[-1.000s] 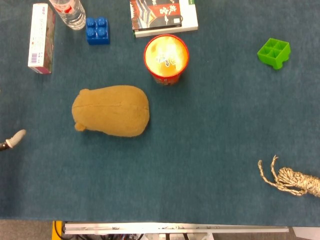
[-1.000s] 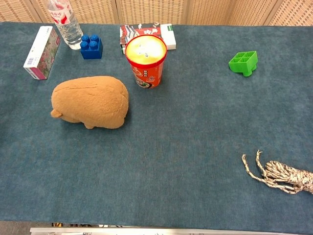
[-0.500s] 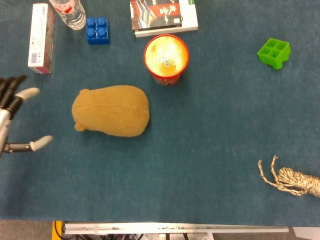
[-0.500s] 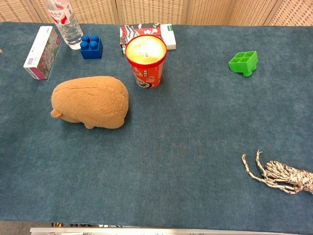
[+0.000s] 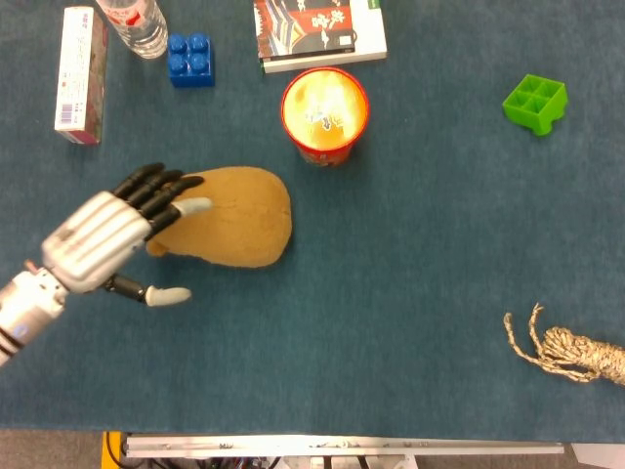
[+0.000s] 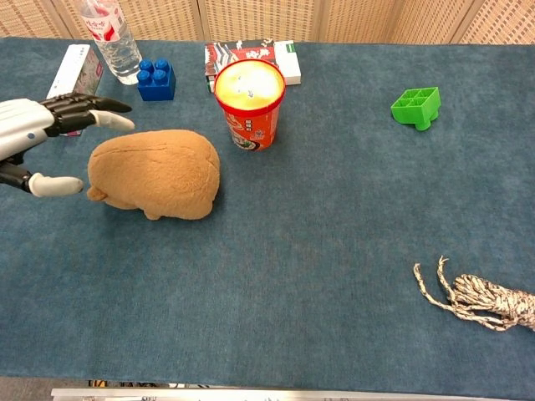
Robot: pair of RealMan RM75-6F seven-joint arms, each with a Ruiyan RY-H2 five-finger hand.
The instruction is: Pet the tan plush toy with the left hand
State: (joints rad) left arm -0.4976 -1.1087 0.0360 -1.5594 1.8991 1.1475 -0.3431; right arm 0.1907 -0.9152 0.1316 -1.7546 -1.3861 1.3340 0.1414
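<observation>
The left robot hand (image 5: pixel 103 237) hovers with fingers spread, holding nothing, over the near end of the plush (image 5: pixel 229 217) lying just beyond it on the table (image 5: pixel 410 293). Soft and light, the plush would likely slide if pushed; gentle strokes along its broad back seem best.

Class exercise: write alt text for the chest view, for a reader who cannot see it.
A left robot hand reaches in from the left edge, fingers spread above the end of a tan plush toy lying on a blue table. Behind the toy stands a red cup; a green block sits far right.
</observation>
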